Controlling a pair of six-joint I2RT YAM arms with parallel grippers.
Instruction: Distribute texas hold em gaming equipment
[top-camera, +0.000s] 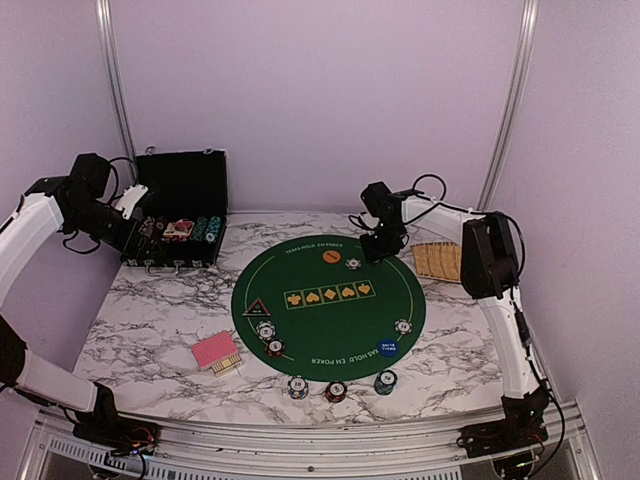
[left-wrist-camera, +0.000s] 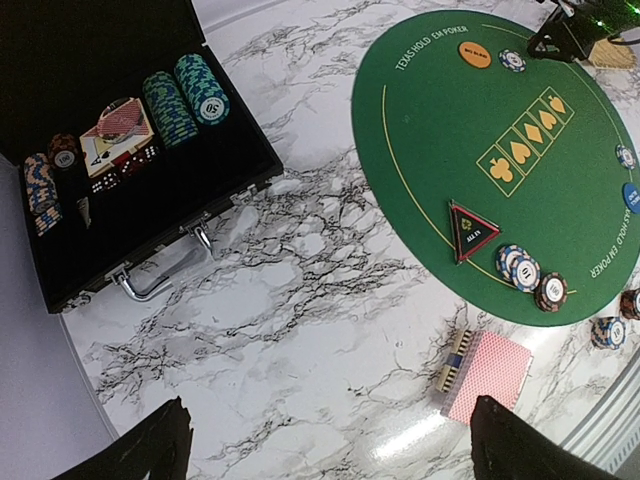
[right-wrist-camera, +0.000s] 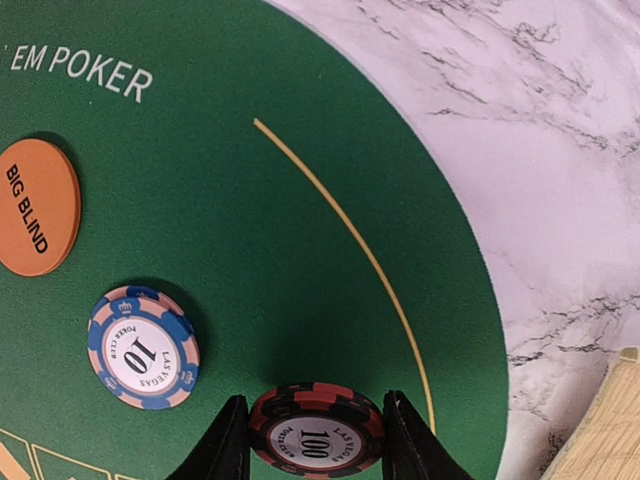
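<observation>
We read the right gripper (right-wrist-camera: 315, 420) as mid-placement: its fingers are clamped on a 100 chip (right-wrist-camera: 316, 440), held on edge-to-edge grip low over the mat (right-wrist-camera: 280, 200), just beside the 10 chip (right-wrist-camera: 143, 348) and near the orange button (right-wrist-camera: 35, 207), probably to build that seat's stake. The left gripper (left-wrist-camera: 330, 440) hangs spread and empty above the table, facing the case (left-wrist-camera: 170, 200) where spare chips (left-wrist-camera: 185, 100) stand in rows, so we judge it ready to fetch more. The cards (left-wrist-camera: 487, 372) lie off the mat. The held chip is black with red edge stripes and a white centre marked 100.
</observation>
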